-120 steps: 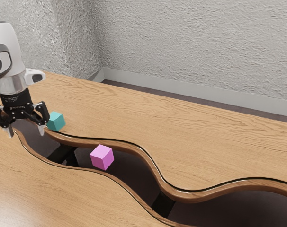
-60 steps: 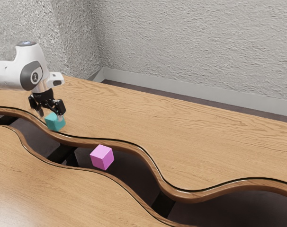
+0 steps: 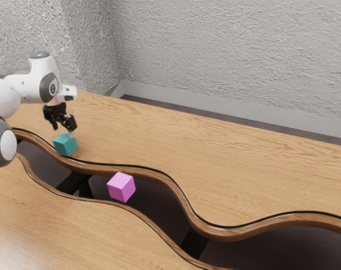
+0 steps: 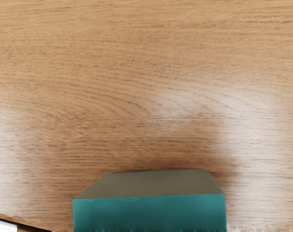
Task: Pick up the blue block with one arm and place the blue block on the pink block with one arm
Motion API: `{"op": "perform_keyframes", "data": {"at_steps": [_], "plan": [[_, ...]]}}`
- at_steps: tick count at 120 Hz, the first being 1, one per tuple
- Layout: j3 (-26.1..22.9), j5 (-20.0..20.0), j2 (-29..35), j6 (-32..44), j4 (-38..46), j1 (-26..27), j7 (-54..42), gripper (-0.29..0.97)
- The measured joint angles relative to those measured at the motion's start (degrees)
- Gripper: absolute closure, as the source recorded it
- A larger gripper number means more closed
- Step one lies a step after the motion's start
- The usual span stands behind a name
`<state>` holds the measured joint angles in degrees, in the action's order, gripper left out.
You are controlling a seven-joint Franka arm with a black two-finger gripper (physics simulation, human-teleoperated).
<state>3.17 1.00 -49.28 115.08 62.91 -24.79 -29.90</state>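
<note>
The blue block (image 3: 64, 144), teal in colour, rests on the far wooden tabletop right at its wavy front edge. My gripper (image 3: 62, 128) hangs just above it, open, fingers pointing down and not touching its sides. In the wrist view the blue block (image 4: 149, 205) lies directly under my hand on the wood grain. The pink block (image 3: 121, 187) sits lower, in the dark gap between the two wavy tabletops, toward the exterior view's right of the blue block.
The far tabletop (image 3: 227, 152) stretches wide toward the exterior view's right. A second wooden top (image 3: 52, 236) lies in front, across the dark curved gap (image 3: 159, 211). Grey walls stand behind.
My arm swung from the exterior view's left of the blue block to a spot over it, then shifted slightly back and up. Both blocks stayed put.
</note>
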Motion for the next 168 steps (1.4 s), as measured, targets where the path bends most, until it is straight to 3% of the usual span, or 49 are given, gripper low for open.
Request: {"op": "perform_keyframes", "data": {"at_steps": [110,145,168], "plan": [[0.1,-2.7,-3.4,-3.5,-1.2,-0.5,-11.9,0.00],[0.1,-3.4,-3.8,-3.5,-1.8,-0.6,-13.2,0.21],[0.1,-3.8,-3.9,-3.4,-1.9,-0.6,-13.6,0.28]]}}
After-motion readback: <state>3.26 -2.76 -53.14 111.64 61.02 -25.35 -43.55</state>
